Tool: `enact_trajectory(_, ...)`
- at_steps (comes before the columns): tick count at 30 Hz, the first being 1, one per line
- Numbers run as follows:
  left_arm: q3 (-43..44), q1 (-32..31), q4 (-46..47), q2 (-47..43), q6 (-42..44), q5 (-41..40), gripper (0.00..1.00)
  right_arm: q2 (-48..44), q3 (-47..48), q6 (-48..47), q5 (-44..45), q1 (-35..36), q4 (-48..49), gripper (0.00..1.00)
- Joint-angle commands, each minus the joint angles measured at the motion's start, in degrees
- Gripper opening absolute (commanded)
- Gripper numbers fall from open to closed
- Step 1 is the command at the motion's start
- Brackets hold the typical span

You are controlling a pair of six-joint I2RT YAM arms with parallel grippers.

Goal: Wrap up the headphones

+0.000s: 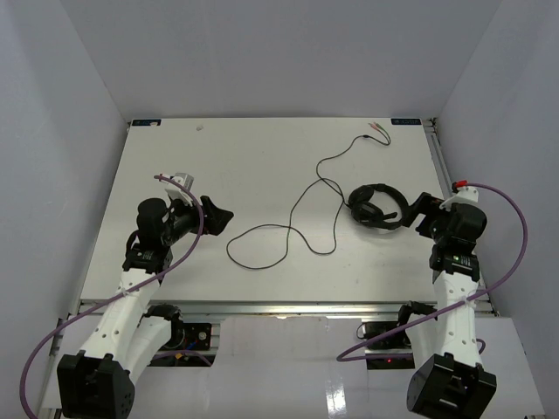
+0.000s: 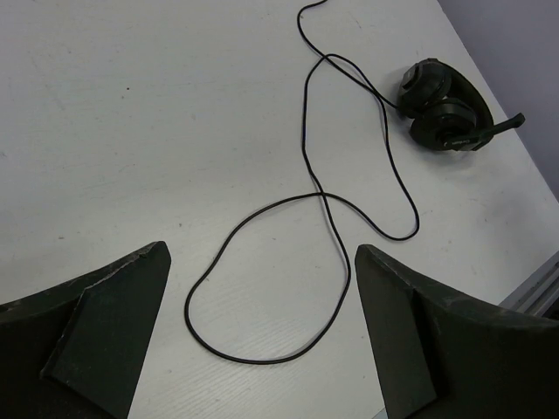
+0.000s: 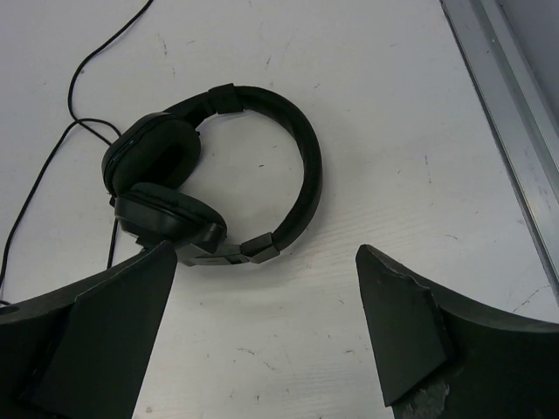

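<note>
The black headphones (image 1: 377,206) lie flat on the white table at the right, earcups folded together, also seen in the right wrist view (image 3: 210,179) and far off in the left wrist view (image 2: 444,106). Their thin black cable (image 1: 288,229) runs left in loose loops and back up to pink and green plugs (image 1: 377,130); one loop lies in front of the left fingers (image 2: 262,288). My left gripper (image 1: 218,215) is open and empty, left of the cable loop. My right gripper (image 1: 417,212) is open and empty, just right of the headphones.
The white table (image 1: 262,157) has a metal rail along its right edge (image 1: 441,188) and along the near edge (image 1: 279,307). Purple arm cables (image 1: 520,253) hang beside both arms. Grey walls enclose the table on three sides.
</note>
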Motion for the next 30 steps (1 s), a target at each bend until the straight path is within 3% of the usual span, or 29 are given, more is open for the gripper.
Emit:
enact_trajectory(1,1.69,-0.35,0.81,-1.07,0.93,0.96,0.98,-0.71,2.22,-0.65,-1.67,-0.36,2.33,0.90)
enact_trajectory(5,1.69,-0.52,0.63,-1.66,1.04,0.84,0.98,-1.98,-1.10,-9.59,-10.97,-0.36,3.98,0.90)
enact_trajectory(8,1.71,-0.78,0.54,-1.81,1.05,0.79,0.98,-0.68,1.40,-27.17,-26.71,-0.32,-2.77,0.90)
enact_trajectory(12,1.86,-0.87,0.61,-1.81,0.96,1.09,0.98,6.75,9.38,-34.52,-26.95,-0.19,-13.13,0.90)
enact_trajectory(18,1.94,-1.14,0.07,-2.61,1.17,0.77,0.98,21.67,18.57,-18.90,-16.89,-0.28,-13.04,0.90)
enact_trajectory(24,2.06,-1.44,-0.16,-3.63,1.47,0.42,0.98,29.80,26.06,-5.81,-8.87,-0.21,-12.40,0.91)
enact_trajectory(28,2.22,-1.46,-0.09,-3.79,1.33,1.06,0.98,34.29,26.38,-1.88,-4.11,-0.26,-11.07,0.99)
enact_trajectory(30,2.20,-1.39,-0.07,-4.02,1.32,1.10,0.98,36.65,26.14,-0.86,-1.90,0.10,-9.43,0.91)
